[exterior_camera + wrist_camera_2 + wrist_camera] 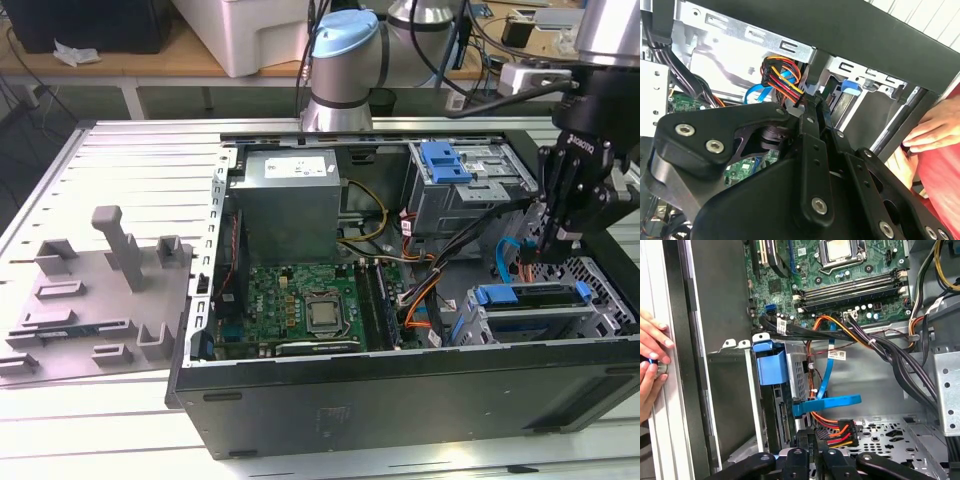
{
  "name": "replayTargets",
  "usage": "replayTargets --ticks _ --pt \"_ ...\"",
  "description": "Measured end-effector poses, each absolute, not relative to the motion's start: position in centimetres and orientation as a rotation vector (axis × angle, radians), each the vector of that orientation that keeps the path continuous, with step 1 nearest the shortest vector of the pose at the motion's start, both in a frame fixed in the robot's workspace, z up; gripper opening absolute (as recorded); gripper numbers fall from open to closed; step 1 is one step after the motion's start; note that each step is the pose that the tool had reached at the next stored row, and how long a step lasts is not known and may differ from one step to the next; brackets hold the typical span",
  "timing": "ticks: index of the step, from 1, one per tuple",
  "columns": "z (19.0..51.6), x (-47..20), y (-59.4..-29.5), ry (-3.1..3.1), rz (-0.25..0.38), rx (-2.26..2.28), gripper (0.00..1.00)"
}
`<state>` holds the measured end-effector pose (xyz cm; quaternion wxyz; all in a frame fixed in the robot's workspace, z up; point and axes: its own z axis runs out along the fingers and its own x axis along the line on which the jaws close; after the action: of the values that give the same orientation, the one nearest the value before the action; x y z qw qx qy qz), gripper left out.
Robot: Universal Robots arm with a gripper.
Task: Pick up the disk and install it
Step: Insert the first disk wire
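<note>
The claw (pixel 535 255) hangs inside the open computer case (pixel 400 385), at the exterior view's right. In the second wrist view its two fingers (pixel 810 125) are nearly closed. In both wrist views the tips stand against a black power plug (pixel 839 432) carrying red, orange and yellow wires (pixel 782 75); whether the plug is pinched cannot be told. A flat blue data cable (pixel 827 403) ends in a connector just beside the plug. The disk (pixel 530 298) sits in the lower drive bay (pixel 610 300) directly below the claw, its blue frame facing up in the exterior view. In the first wrist view the disk (pixel 774 415) is seen edge-on in the bay, with a blue tab (pixel 769 362) on its end. Behind the bay, a bundle of black cables (pixel 880 345) runs toward the green circuit board (pixel 300 305). The grey power-supply box (pixel 290 200) stands beyond the board, and an upper drive cage with a blue latch (pixel 445 160) sits near the far wall of the case. A person's hands (pixel 652 357) are over the table's edge beyond the case, beside the drive bay. A grey moulded plate (pixel 100 290) lies on the table (pixel 60 170), right next to the case on the exterior view's left.
</note>
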<state>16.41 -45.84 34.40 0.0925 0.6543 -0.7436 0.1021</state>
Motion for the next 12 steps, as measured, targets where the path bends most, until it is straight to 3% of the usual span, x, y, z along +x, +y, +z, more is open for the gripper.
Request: replayTargets --ticks 12 --pt "34.5 15.2 -47.1 -2.251 0.327 1.968 0.17"
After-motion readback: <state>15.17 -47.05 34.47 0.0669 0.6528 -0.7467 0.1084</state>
